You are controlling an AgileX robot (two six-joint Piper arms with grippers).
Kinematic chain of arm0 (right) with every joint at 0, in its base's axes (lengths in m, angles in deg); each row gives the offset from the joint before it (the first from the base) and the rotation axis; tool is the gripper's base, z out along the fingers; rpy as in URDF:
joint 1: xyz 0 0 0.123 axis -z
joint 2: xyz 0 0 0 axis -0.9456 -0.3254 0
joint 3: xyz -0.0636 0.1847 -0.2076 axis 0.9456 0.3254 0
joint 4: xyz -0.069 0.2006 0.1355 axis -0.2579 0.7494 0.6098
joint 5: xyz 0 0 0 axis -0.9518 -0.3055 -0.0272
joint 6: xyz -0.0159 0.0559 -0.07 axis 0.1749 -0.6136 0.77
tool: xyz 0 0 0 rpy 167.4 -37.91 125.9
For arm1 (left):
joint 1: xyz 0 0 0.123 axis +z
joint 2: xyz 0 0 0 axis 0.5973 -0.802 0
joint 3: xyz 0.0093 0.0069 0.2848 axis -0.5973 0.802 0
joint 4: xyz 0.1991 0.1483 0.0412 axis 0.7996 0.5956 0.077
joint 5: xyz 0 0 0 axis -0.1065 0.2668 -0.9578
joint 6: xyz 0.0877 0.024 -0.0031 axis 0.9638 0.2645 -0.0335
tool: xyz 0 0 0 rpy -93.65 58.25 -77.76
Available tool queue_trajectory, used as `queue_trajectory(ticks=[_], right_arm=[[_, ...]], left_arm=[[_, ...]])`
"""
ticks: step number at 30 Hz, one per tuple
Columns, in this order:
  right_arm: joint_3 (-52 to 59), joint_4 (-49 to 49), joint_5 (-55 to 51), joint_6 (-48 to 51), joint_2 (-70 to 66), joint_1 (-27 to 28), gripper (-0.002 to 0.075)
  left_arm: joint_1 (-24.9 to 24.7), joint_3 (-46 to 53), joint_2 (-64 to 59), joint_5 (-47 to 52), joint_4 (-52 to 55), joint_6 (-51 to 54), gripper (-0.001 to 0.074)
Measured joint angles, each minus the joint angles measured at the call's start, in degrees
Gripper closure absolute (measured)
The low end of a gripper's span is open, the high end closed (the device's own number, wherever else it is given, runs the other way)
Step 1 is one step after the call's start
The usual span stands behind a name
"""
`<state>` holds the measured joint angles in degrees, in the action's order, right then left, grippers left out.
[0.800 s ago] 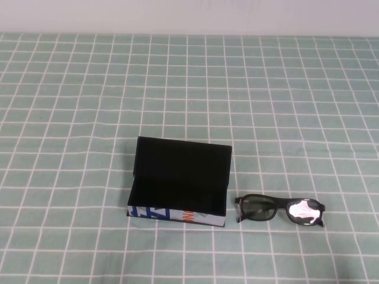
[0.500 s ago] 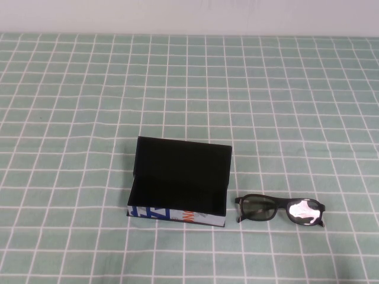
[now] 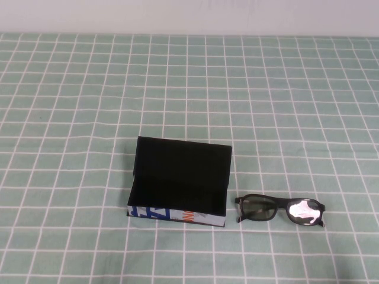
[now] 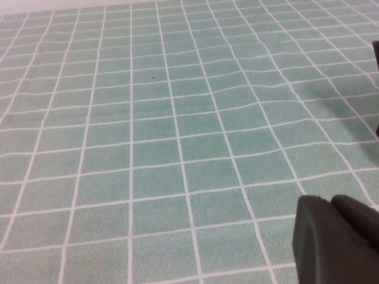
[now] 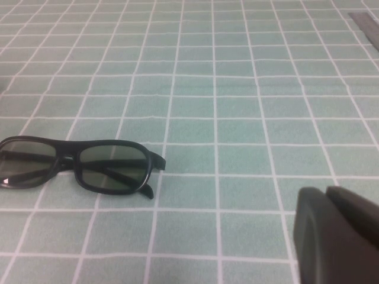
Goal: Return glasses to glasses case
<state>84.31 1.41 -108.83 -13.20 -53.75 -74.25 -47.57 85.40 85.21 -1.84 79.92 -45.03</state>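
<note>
The glasses case point(image 3: 177, 215) lies open near the table's front centre, lid point(image 3: 183, 155) raised at the back, black inside and empty, with a white printed strip on its front side. The black glasses point(image 3: 280, 210) lie folded on the cloth just right of the case, apart from it, one lens glaring. They also show in the right wrist view point(image 5: 76, 160). My right gripper point(image 5: 325, 192) is shut and empty, to the side of the glasses and short of them. My left gripper point(image 4: 331, 201) is shut and empty over bare cloth. Neither gripper shows in the high view.
A green cloth with a white grid point(image 3: 189, 89) covers the whole table up to a pale wall at the back. A thin dark edge point(image 4: 376, 50) shows at the border of the left wrist view; I cannot tell what it is.
</note>
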Motion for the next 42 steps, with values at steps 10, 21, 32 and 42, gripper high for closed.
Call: queue_trajectory(ticks=[10, 21, 32, 42], right_arm=[[0.1, 0.0, 2.9, 0.0, 0.0, 0.0, 0.0739], [0.1, 4.2, 13.4, 0.0, 0.0, 0.0, 0.0739], [0.1, 7.0, 26.8, 0.0, 0.0, 0.0, 0.0739], [0.1, 7.1, 38.0, 0.0, 0.0, 0.0, 0.0739]], left_arm=[[0.0, 0.0, 0.0, -1.0, 0.0, -0.7, 0.0739], [0.0, 0.0, 0.0, -15.3, 0.0, -8.8, 0.0739], [0.0, 0.0, 0.0, -18.4, 0.1, -8.1, 0.0739], [0.0, 0.1, 0.0, -34.8, 0.0, -10.8, 0.0739]])
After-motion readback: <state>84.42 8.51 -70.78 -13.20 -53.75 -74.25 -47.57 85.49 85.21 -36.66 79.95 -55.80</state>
